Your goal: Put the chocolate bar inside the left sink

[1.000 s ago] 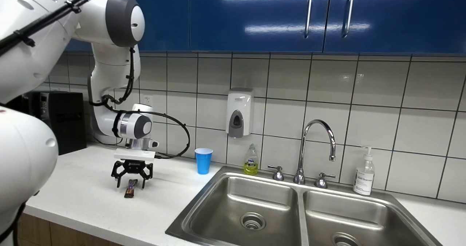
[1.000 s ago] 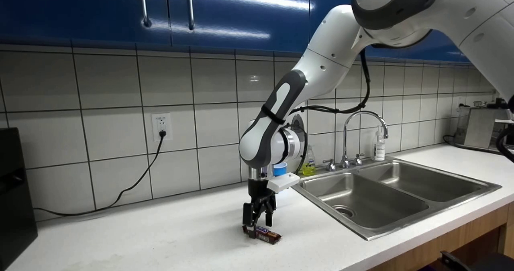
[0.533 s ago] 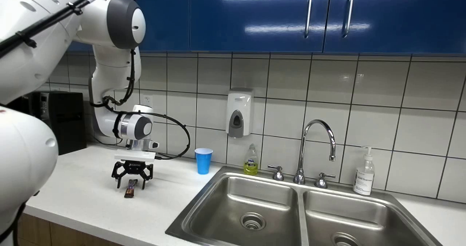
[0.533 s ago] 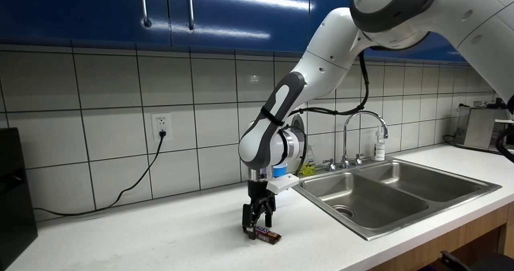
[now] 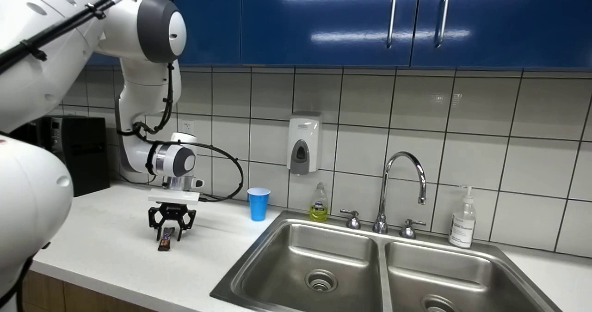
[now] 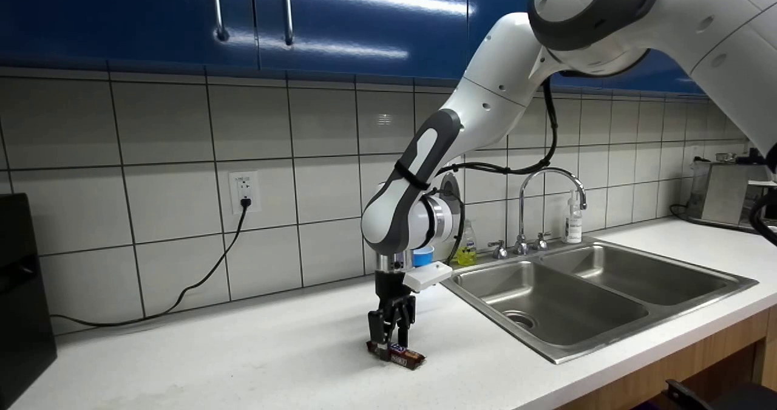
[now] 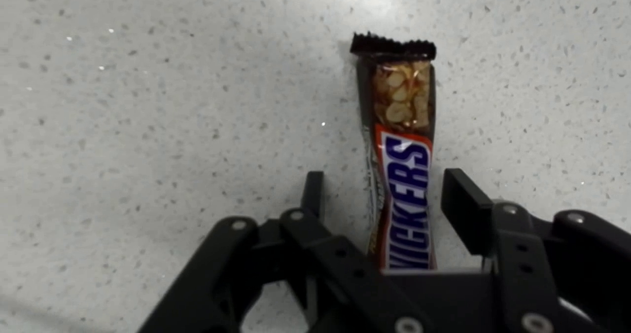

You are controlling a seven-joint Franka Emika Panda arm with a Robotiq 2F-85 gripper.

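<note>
The chocolate bar [image 7: 405,175], a Snickers in a dark brown wrapper, lies flat on the white counter. It also shows in both exterior views [image 5: 165,242] [image 6: 407,357]. My gripper [image 7: 383,185] is low over the bar with a finger on either side. It is partly closed, with a gap to the bar on both sides, wider at the left finger in the wrist view. The bar's lower end is hidden behind the gripper there. The gripper also shows in both exterior views [image 5: 169,238] [image 6: 393,349]. The left sink [image 5: 342,256] is the steel basin nearer the bar [image 6: 558,313].
A blue cup [image 5: 258,205] stands between gripper and sink, near the wall. A dish soap bottle [image 5: 318,205], a faucet [image 5: 384,201] and a sanitizer bottle [image 5: 463,224] stand behind the twin basins. A black machine [image 5: 83,155] stands at the counter's far end.
My gripper's fingers have moved closer together around the bar, and the gripper has shifted slightly toward the sink side. The bar has not moved.
</note>
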